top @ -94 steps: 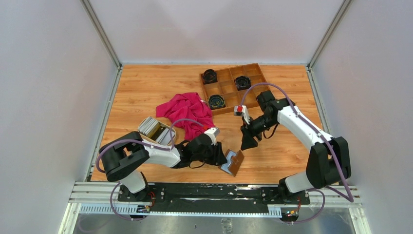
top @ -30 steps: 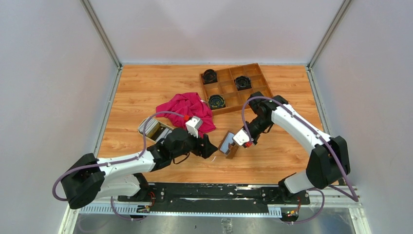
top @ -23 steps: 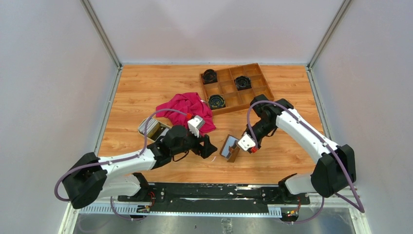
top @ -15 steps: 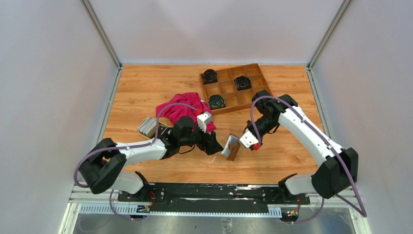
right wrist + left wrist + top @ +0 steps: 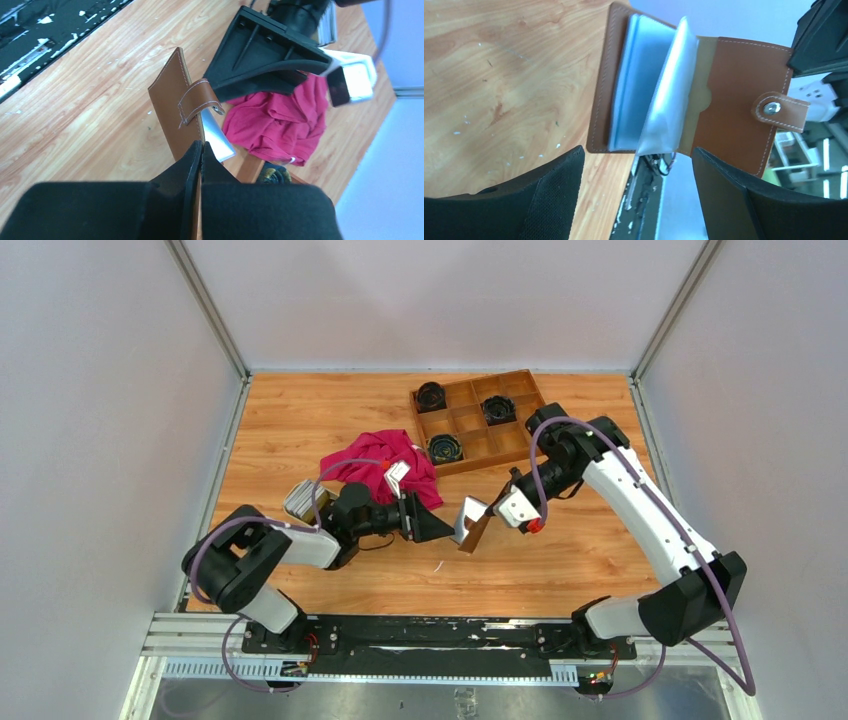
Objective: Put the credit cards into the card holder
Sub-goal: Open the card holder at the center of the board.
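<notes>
Stitched brown leather card holder (image 5: pixel 734 100); glossy clear sleeves (image 5: pixel 669 95) fanned.

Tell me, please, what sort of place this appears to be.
Probably a robot test cell: a wooden table boxed in by plain white walls, a left arm and right arm bolted to a rail, and props like a compartment tray and red cloth.
</notes>
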Controlling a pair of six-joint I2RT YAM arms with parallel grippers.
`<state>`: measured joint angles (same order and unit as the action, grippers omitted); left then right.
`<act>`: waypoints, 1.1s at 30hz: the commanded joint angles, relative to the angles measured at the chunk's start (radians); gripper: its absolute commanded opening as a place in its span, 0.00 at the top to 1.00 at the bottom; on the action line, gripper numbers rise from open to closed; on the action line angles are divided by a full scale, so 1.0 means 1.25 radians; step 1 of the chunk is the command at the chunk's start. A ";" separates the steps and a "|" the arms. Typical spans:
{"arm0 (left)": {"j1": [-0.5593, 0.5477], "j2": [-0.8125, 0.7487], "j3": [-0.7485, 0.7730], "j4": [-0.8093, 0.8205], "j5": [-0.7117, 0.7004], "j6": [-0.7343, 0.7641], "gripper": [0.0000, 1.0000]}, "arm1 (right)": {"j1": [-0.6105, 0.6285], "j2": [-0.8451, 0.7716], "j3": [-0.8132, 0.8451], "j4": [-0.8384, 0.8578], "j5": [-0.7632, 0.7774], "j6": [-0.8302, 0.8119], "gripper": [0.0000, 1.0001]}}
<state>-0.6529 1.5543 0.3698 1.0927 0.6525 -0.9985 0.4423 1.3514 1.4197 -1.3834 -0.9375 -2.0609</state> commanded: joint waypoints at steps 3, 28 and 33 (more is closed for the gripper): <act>0.037 0.074 -0.062 0.288 0.004 -0.199 0.19 | -0.022 0.007 0.058 -0.051 -0.055 -0.095 1.00; 0.041 0.063 -0.011 0.351 0.018 -0.376 0.29 | -0.028 0.010 0.153 -0.104 -0.141 -0.097 1.00; 0.039 0.051 -0.001 0.351 0.029 -0.401 0.41 | -0.028 0.013 0.144 -0.092 -0.158 -0.094 1.00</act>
<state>-0.6094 1.6440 0.3508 1.4879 0.6617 -1.4696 0.4198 1.3598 1.5986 -1.4746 -1.0729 -2.0609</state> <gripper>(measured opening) 0.642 0.009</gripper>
